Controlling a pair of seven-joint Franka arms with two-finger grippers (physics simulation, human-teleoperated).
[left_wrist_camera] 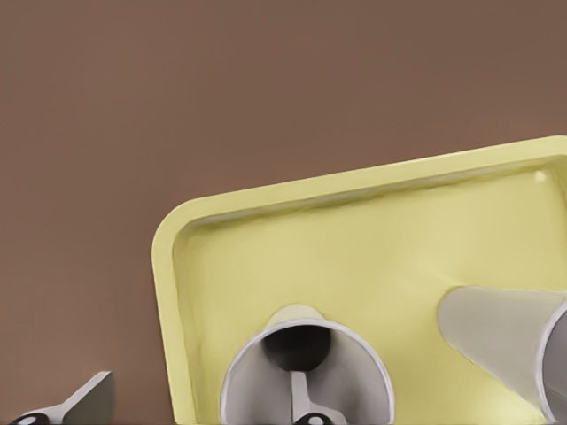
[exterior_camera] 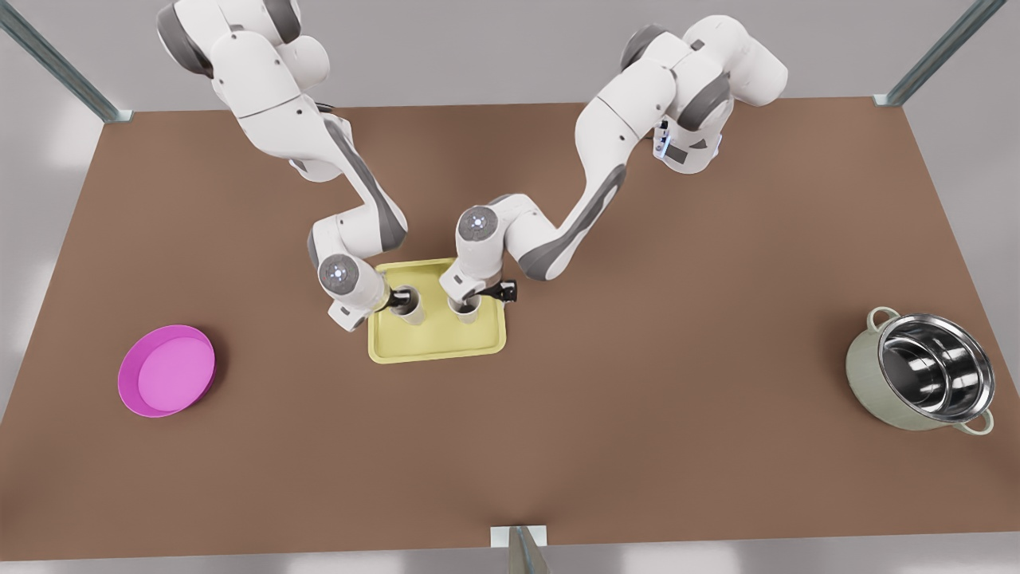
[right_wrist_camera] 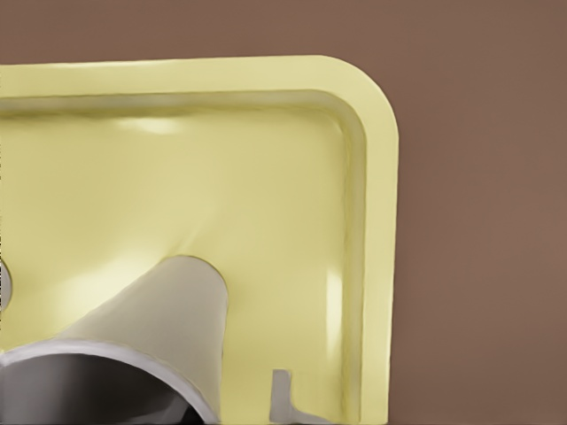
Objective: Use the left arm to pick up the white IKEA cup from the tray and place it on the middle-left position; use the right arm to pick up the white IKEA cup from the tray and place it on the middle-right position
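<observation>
The pale yellow tray (exterior_camera: pixel 437 344) lies mid-table with two white cups on it. My left gripper (exterior_camera: pixel 401 300) is down at the cup (exterior_camera: pixel 412 307) on the front view's left. In the left wrist view this cup (left_wrist_camera: pixel 266 367) has one finger (left_wrist_camera: pixel 299 394) inside it and the other finger (left_wrist_camera: pixel 87 403) outside over the table, so the gripper is open astride its wall. My right gripper (exterior_camera: pixel 468 301) is at the other cup (exterior_camera: pixel 467 309). In the right wrist view one finger (right_wrist_camera: pixel 282 394) stands just outside that cup (right_wrist_camera: pixel 155 319), apart from its wall.
A round magenta plate (exterior_camera: pixel 166 371) sits near the table's edge on the front view's left. A steel pot (exterior_camera: pixel 924 371) with pale handles stands far on the front view's right. Brown tabletop (exterior_camera: pixel 637 359) surrounds the tray.
</observation>
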